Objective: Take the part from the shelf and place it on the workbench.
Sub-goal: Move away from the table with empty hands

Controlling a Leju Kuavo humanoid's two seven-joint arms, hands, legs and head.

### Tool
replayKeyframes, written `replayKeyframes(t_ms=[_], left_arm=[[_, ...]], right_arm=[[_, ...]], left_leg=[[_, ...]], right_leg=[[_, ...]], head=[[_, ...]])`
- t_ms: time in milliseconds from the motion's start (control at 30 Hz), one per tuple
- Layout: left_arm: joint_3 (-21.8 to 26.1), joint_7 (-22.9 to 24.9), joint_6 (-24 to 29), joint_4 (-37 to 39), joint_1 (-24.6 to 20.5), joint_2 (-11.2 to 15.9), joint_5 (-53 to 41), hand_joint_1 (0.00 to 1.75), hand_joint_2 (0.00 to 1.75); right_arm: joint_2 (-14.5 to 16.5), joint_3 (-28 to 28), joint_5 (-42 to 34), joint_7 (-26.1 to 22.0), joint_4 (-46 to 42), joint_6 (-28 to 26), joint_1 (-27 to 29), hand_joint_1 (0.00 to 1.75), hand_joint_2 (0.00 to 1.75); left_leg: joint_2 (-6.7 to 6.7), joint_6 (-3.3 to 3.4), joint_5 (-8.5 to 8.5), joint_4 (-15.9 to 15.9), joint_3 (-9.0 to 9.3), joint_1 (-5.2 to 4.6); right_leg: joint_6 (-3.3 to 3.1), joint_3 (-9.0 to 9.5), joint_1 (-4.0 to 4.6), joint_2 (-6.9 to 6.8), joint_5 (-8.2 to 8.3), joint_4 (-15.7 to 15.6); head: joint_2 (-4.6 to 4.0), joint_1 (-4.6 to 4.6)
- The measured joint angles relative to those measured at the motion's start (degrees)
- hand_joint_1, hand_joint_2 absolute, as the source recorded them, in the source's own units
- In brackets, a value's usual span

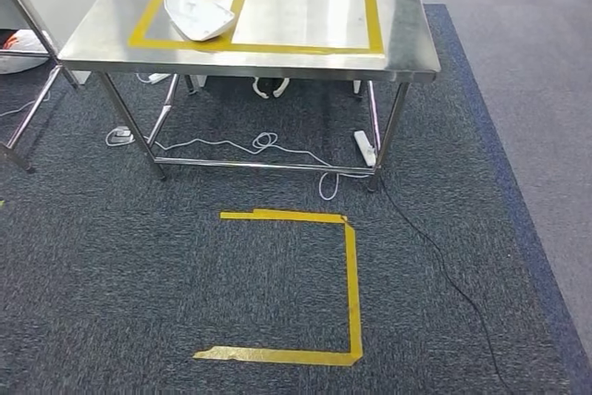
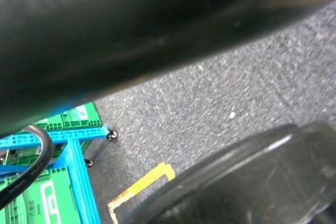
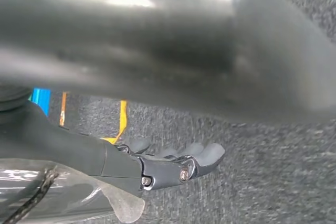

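A white, flat, curved part (image 1: 197,14) lies on the steel workbench (image 1: 412,39), inside the left yellow-taped rectangle. The workbench stands ahead of me across the dark carpet. In the right wrist view my right hand (image 3: 174,163) hangs over the carpet with its fingers (image 3: 208,155) loosely curled and nothing between them. A bit of clear plastic wrap (image 3: 123,205) sits by the wrist, behind the hand.
A yellow tape bracket (image 1: 352,284) marks the carpet in front of the workbench. Cables and a power strip (image 1: 364,146) lie under it. Another metal table's legs (image 1: 28,117) stand at the left. A blue rack with green crates (image 2: 59,182) shows in the left wrist view.
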Motion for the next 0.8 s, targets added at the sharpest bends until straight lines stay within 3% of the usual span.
replayKeyframes(t_ms=[33,67,133,167,200,267,300,333,367,400,433,467,533,567,633,667,700,767,800], left_arm=[[0.0,0.0,0.1,0.0,0.0,0.0,0.0,0.00,0.00],[0.0,0.0,0.2,0.0,0.0,0.0,0.0,0.00,0.00],[0.1,0.0,0.3,0.0,0.1,-0.1,0.0,0.00,0.00],[0.2,0.0,0.3,0.1,0.2,-0.1,0.0,0.00,0.00],[0.2,0.0,0.3,0.1,0.3,-0.1,0.0,0.00,0.00],[0.3,0.0,0.3,0.1,0.3,-0.1,0.1,0.00,0.00],[0.3,0.0,0.3,0.1,0.3,-0.1,0.1,0.00,0.00],[0.3,0.0,0.3,0.1,0.3,-0.1,0.1,0.00,0.00],[0.3,0.0,0.3,0.1,0.3,0.0,0.1,0.00,0.00],[0.3,0.0,0.3,0.1,0.2,0.0,0.1,0.00,0.00],[0.3,0.0,0.3,0.1,0.2,0.0,0.1,0.00,0.00],[0.3,0.0,0.3,0.1,0.2,0.0,0.1,0.00,0.00],[0.3,-0.1,0.3,0.1,0.1,-0.1,0.1,0.00,0.00],[0.3,-0.1,0.4,0.1,0.0,-0.1,0.1,0.00,0.00],[0.4,-0.1,0.5,0.1,0.0,-0.1,0.1,0.00,0.00],[0.4,-0.1,0.6,0.2,0.1,-0.2,0.1,0.00,0.00],[0.4,-0.2,0.7,0.2,0.1,-0.2,0.1,0.00,0.00],[0.6,-0.4,0.8,0.2,0.1,-0.3,0.1,0.00,0.00],[0.7,-0.5,0.9,0.2,0.1,-0.4,0.1,0.00,0.00]], right_arm=[[0.0,0.0,0.1,-0.1,0.0,0.0,-0.1,0.00,0.00],[0.0,0.0,0.2,-0.2,0.0,0.1,-0.1,0.00,0.00],[0.0,0.0,0.3,-0.2,0.0,0.2,0.0,0.00,0.00],[0.0,0.0,0.4,-0.2,0.0,0.2,0.1,0.00,0.00],[0.1,0.0,0.4,-0.2,0.0,0.2,0.1,0.00,0.00],[0.1,0.0,0.5,-0.2,0.0,0.2,0.1,0.00,0.00],[0.1,0.0,0.5,-0.2,0.0,0.3,0.1,0.00,0.00],[0.1,0.0,0.5,-0.2,0.0,0.3,0.1,0.00,0.00],[0.1,0.0,0.5,-0.2,0.0,0.3,0.1,0.00,0.00],[0.1,0.0,0.5,-0.2,0.0,0.3,0.1,0.00,0.00],[0.1,0.0,0.5,-0.2,0.0,0.3,0.1,0.00,0.00],[0.1,0.0,0.5,-0.2,0.0,0.3,0.1,0.00,0.00],[0.2,0.0,0.5,-0.3,0.0,0.3,0.1,0.00,0.00],[0.2,0.0,0.5,-0.3,0.0,0.4,0.1,0.00,0.00],[0.2,0.0,0.5,-0.3,0.0,0.4,0.1,0.00,0.00],[0.2,-0.1,0.5,-0.3,0.0,0.3,0.2,0.00,0.00],[0.2,-0.1,0.5,-0.3,0.0,0.3,0.2,0.00,0.00],[0.2,-0.2,0.6,-0.3,-0.1,0.3,0.3,0.00,0.00],[0.2,-0.2,0.7,-0.3,-0.1,0.3,0.3,0.00,0.00]], left_leg=[[-0.01,-0.28,0.56,0.3,-0.44,-0.06],[-0.02,-0.58,1.16,0.4,-0.72,-0.08],[-0.12,-1.22,1.51,0.5,-1.12,0.12],[-0.22,-1.60,0.04,1.3,-1.43,0.24],[-0.31,-1.96,-2.60,3.2,-1.90,0.35],[-0.37,-2.52,-9.23,9.9,-2.94,0.49],[-0.37,-2.67,-11.06,13.6,-3.23,0.53],[-0.38,-2.70,-11.34,16.2,-3.06,0.56],[-0.39,-2.61,-10.16,17.1,-2.15,0.56],[-0.42,-2.40,-8.36,16.1,-0.39,0.54],[-0.47,-2.05,-6.93,12.9,2.34,0.48],[-0.55,-1.62,-6.47,8.5,5.75,0.33],[-0.69,-0.83,-7.85,0.0,11.26,0.02],[-0.72,-0.53,-8.53,-2.2,12.35,-0.15],[-0.55,0.12,-8.09,-3.1,11.72,-0.26],[-0.40,0.61,-7.39,-3.2,10.99,-0.21],[-0.25,1.07,-6.57,-3.3,10.17,-0.13],[-0.14,1.59,-5.08,-3.4,8.24,-0.10],[-0.10,1.60,-4.36,-3.4,7.21,-0.15]], right_leg=[[-0.29,1.95,0.08,0.05,-1.38,-3.3],[-0.68,2.68,0.23,0.07,-2.14,-5.1],[-1.76,1.63,0.25,-0.12,-1.47,-5.1],[-2.32,1.01,0.21,-0.27,-0.82,-5.1],[-2.77,0.24,0.13,-0.42,-0.07,-5.1],[-3.17,-1.55,0.18,-0.54,1.46,-5.0],[-3.16,-2.45,0.23,-0.59,2.26,-4.9],[-3.13,-3.42,0.30,-0.66,3.04,-4.7],[-3.07,-4.46,0.36,-0.72,3.79,-4.5],[-2.97,-5.50,0.43,-0.76,4.48,-4.2],[-2.84,-6.55,0.48,-0.77,5.12,-3.9],[-2.64,-7.38,0.57,-0.74,5.70,-3.6],[-2.11,-8.35,0.68,-0.77,6.85,-3.4],[-1.80,-8.67,0.66,-0.83,7.47,-3.4],[-1.13,-9.26,0.48,-0.80,8.29,-3.3],[-0.86,-9.70,0.40,-0.64,7.23,-2.6],[-0.62,-10.31,0.35,-0.42,4.96,-1.1],[-0.28,-11.91,0.24,-0.10,-1.47,5.1],[-0.12,-12.53,0.21,-0.07,-3.40,8.7]], head=[[0.00,0.04],[0.00,0.07],[0.00,0.08],[0.00,0.03],[0.00,-0.05],[0.00,-0.24],[0.00,-0.29],[0.00,-0.29],[0.00,-0.30],[0.00,-0.30],[0.00,-0.30],[0.00,-0.30],[0.00,-0.26],[0.00,-0.23],[0.00,-0.28],[0.00,-0.29],[0.00,-0.30],[0.00,-0.22],[0.00,-0.20]])
